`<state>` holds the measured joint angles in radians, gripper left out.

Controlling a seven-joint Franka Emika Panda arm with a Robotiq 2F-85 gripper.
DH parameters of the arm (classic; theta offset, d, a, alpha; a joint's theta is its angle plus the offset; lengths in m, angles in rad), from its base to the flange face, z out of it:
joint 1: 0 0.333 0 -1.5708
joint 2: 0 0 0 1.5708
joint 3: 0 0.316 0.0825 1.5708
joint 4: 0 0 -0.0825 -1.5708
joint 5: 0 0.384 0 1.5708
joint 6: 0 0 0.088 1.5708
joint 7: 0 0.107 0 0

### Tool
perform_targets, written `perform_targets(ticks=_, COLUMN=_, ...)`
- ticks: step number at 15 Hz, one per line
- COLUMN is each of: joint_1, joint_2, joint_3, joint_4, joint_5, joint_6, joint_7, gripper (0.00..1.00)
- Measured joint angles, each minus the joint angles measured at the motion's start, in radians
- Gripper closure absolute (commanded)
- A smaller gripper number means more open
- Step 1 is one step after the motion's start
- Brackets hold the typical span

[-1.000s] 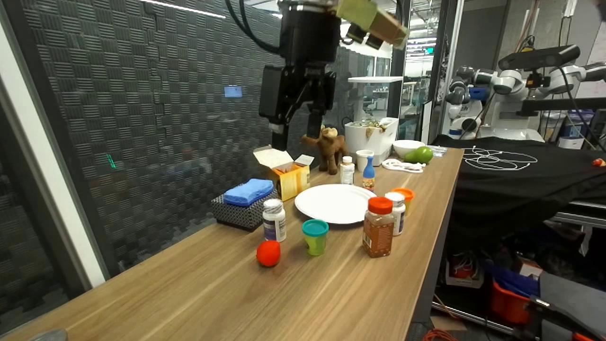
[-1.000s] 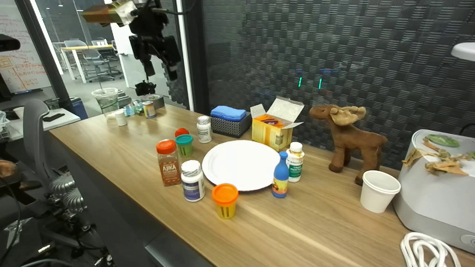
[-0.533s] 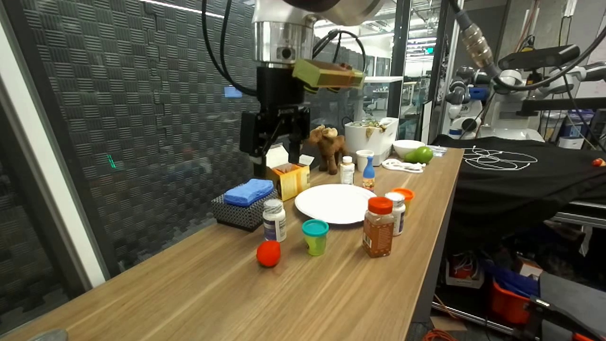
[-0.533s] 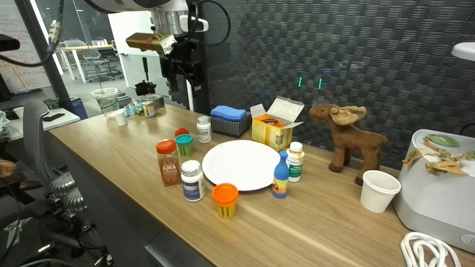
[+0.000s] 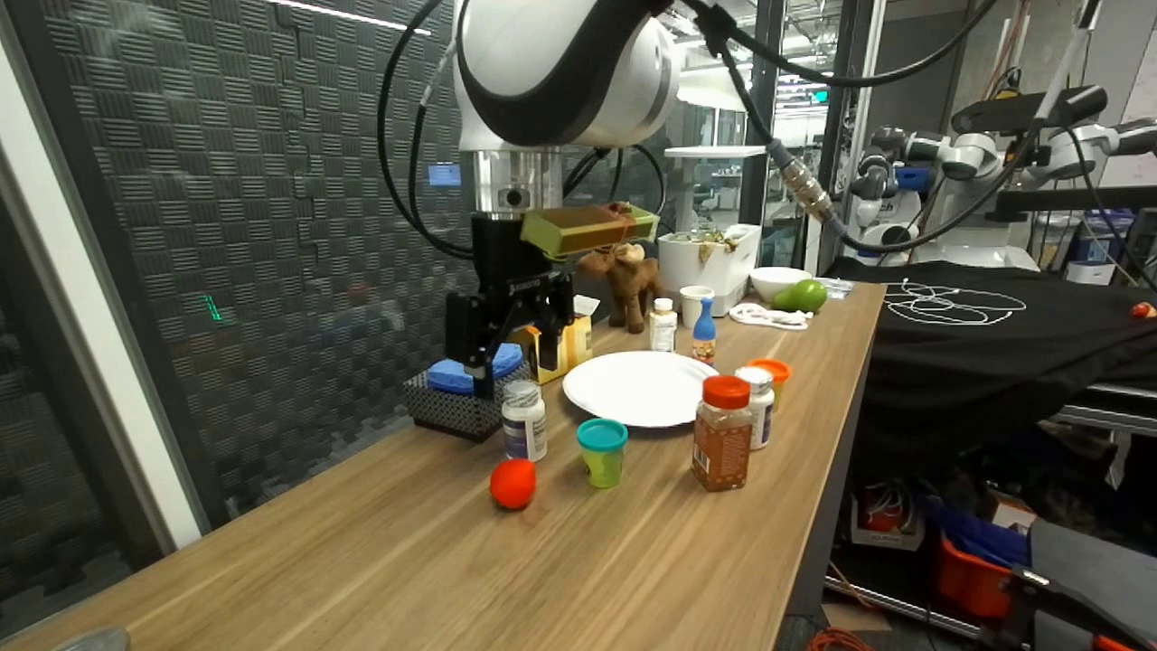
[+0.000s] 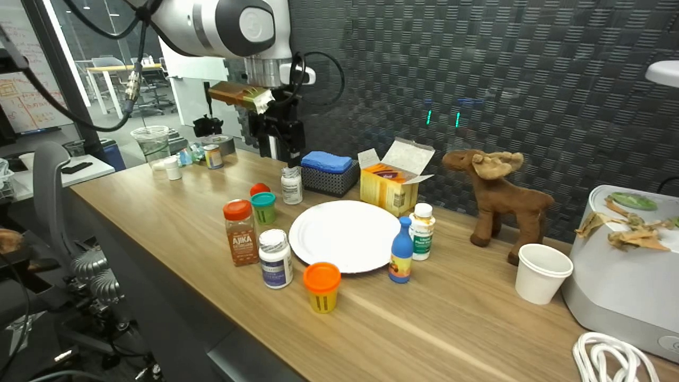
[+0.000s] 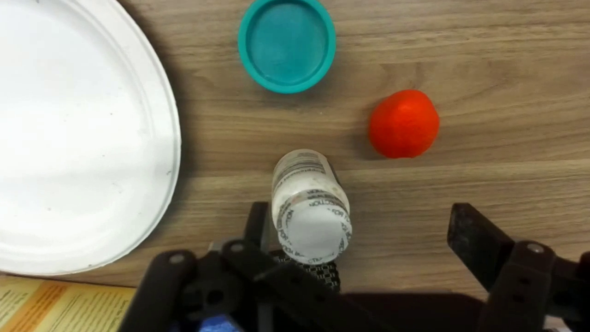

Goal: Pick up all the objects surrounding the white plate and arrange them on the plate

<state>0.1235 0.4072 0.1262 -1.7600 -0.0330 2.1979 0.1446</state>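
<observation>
AJIKA Jar [image 6: 243,241] Stands Near White Plate [image 6: 345,236]

Around it, left to right in an exterior view: red ball [image 6: 259,188], partly hidden by teal-lidded cup [image 6: 264,209]; gripper [image 6: 279,157], jaws wide apart, near blurred-label bottle [image 6: 292,189]; blue bottle [image 6: 401,254] overlapping green-labelled bottle [image 6: 424,233].

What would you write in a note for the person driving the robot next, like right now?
Gripper: open, holding nothing, close to a white-capped bottle.
Where: around the white plate are that bottle, the red ball, teal-lidded cup, red-lidded brown jar, second white-capped bottle, orange-lidded tub, blue bottle and green-labelled bottle.
Done: nothing is on the plate yet.
To do: put them all on it; the bottle near the gripper looks like a likely first pick.
</observation>
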Motion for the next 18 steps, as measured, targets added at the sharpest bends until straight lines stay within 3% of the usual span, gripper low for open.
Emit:
perform_targets(ticks=3, joint_1=0.001, joint_2=0.039, joint_3=-0.011, joint_4=0.029, joint_5=0.0, joint_6=-0.016, joint_7=0.017, gripper=0.0)
perform_targets(ticks=4, joint_1=0.001, joint_2=0.05, joint_3=-0.015, joint_4=0.038, joint_5=0.0, joint_6=-0.022, joint_7=0.022, gripper=0.25)
perform_targets(ticks=6, joint_1=0.002, joint_2=0.066, joint_3=-0.019, joint_4=0.053, joint_5=0.0, joint_6=-0.031, joint_7=0.029, gripper=0.34)
perform_targets(ticks=12, joint_1=0.005, joint_2=0.09, joint_3=-0.025, joint_4=0.091, joint_5=0.0, joint_6=-0.053, joint_7=0.036, gripper=0.8)
perform_targets(ticks=18, joint_1=0.006, joint_2=0.055, joint_3=-0.032, joint_4=0.105, joint_5=0.023, joint_6=-0.069, joint_7=0.078, gripper=0.8)
